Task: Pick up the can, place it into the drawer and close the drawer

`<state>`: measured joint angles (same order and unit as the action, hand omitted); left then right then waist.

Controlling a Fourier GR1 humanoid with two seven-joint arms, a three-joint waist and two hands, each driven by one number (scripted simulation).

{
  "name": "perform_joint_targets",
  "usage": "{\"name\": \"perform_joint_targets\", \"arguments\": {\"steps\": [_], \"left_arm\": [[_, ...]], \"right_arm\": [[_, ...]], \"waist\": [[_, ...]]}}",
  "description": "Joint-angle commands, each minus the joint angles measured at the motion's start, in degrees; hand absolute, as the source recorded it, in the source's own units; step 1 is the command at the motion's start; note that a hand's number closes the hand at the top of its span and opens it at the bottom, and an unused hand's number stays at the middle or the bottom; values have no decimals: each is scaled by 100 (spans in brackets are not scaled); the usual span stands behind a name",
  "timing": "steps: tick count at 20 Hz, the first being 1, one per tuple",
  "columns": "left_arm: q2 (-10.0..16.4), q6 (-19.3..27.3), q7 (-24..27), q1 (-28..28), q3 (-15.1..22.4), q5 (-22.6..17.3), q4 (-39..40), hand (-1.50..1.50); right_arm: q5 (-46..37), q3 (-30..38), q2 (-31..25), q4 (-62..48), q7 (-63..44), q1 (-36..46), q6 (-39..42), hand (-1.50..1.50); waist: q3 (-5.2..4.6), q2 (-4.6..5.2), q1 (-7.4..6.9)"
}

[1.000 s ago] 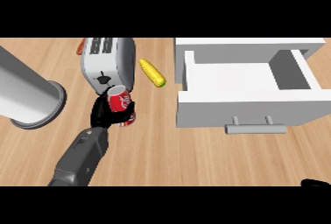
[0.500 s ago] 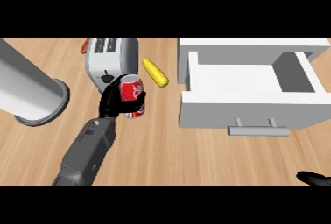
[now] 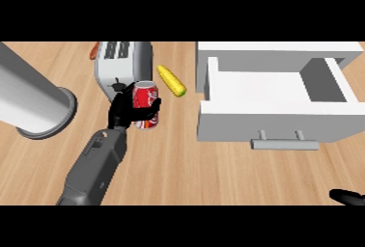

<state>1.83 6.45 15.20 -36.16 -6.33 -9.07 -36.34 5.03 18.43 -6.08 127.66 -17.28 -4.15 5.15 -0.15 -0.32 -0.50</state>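
Observation:
A red can [image 3: 145,100] is held upright above the wooden counter, with my left hand [image 3: 129,110] curled round it from the left. It hangs just in front of the toaster and left of the white drawer [image 3: 274,126], which stands pulled open with a bare inside and a grey handle [image 3: 285,143] on its front. Only the black fingertips of my right hand [image 3: 348,197] show at the lower right edge, well away from the drawer.
A silver toaster [image 3: 122,66] stands behind the can. A yellow corn cob [image 3: 171,80] lies between toaster and drawer. A large grey cylinder [image 3: 30,101] lies at the left. The wooden counter [image 3: 214,169] stretches in front of the drawer.
My left hand has lifted the can and carried it slightly right, toward the drawer. The right hand's fingertips have stayed in view at the lower right.

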Motion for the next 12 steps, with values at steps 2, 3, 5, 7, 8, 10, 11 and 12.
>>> {"name": "perform_joint_targets", "arguments": {"steps": [2,3,5,7,8,10,11,12], "left_arm": [[-173,215,-396,-1413,401,58,-763,150],[-173,248,-476,-1483,376,82,-786,150],[-172,370,-707,-1635,413,56,-944,150],[-172,409,-788,-1538,521,112,-1059,150],[-171,529,-883,-1551,571,117,-1056,150],[-170,589,-1040,-1557,592,74,-1221,150],[-169,673,-1124,-1572,595,160,-1274,150],[-169,650,-1101,-1471,697,119,-1331,150]], "right_arm": [[-42,-99,-31,3,-60,93,20,-150],[-7,-73,-2,-28,6,-4,54,-150],[-86,-161,-13,-36,5,114,38,-150],[-92,-186,74,-30,-9,115,-33,-150],[-60,-199,-9,25,-120,195,-1,-150],[-71,-191,-93,-58,-112,212,69,-150],[-68,-319,50,-70,-150,218,10,-150],[-104,-308,21,-109,-137,277,-2,-150]], "waist": [[29,-68,220],[36,-63,298],[41,-89,336],[41,-92,363],[33,-84,448],[41,-97,511],[45,-89,490],[37,-66,520]]}}
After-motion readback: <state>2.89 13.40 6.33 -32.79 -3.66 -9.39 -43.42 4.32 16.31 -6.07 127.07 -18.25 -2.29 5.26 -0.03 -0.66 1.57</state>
